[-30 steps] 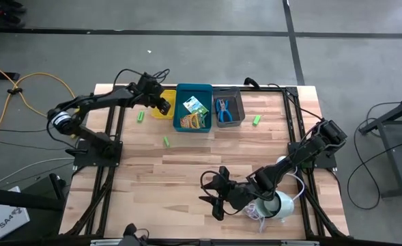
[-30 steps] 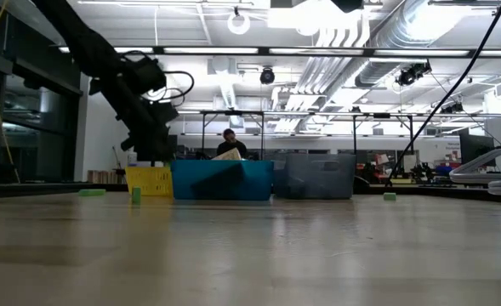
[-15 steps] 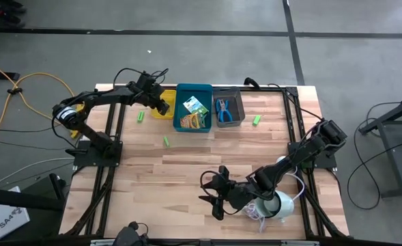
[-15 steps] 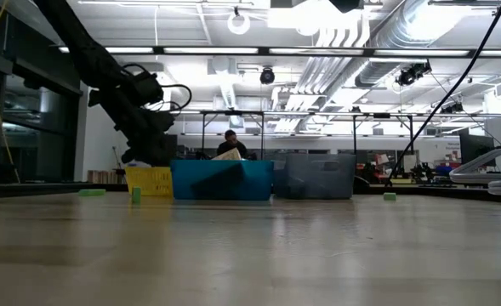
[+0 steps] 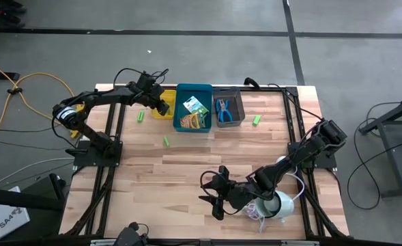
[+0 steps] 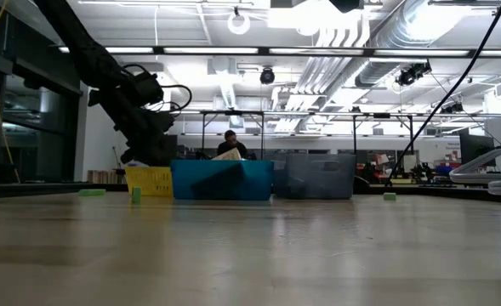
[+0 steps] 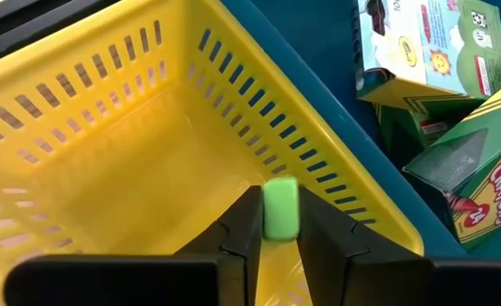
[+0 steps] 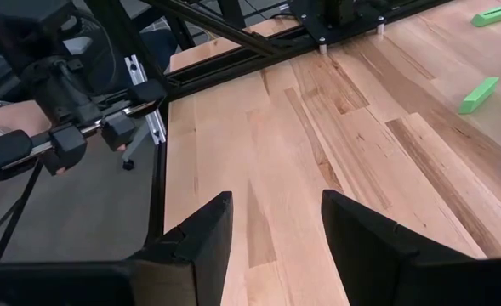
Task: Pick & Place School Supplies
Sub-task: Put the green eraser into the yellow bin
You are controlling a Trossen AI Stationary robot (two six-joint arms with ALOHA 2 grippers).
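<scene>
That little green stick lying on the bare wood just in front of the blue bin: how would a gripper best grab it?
Come straight down on the green piece and pinch its middle across the narrow width. It lies flat and alone on the table, clear of the blue bin, so its long sides are free.

Below the left tool, the yellow bin lies open; the blue bin's wall rises close alongside. Ahead of the right tool, bare worktop stretches unobstructed.
</scene>
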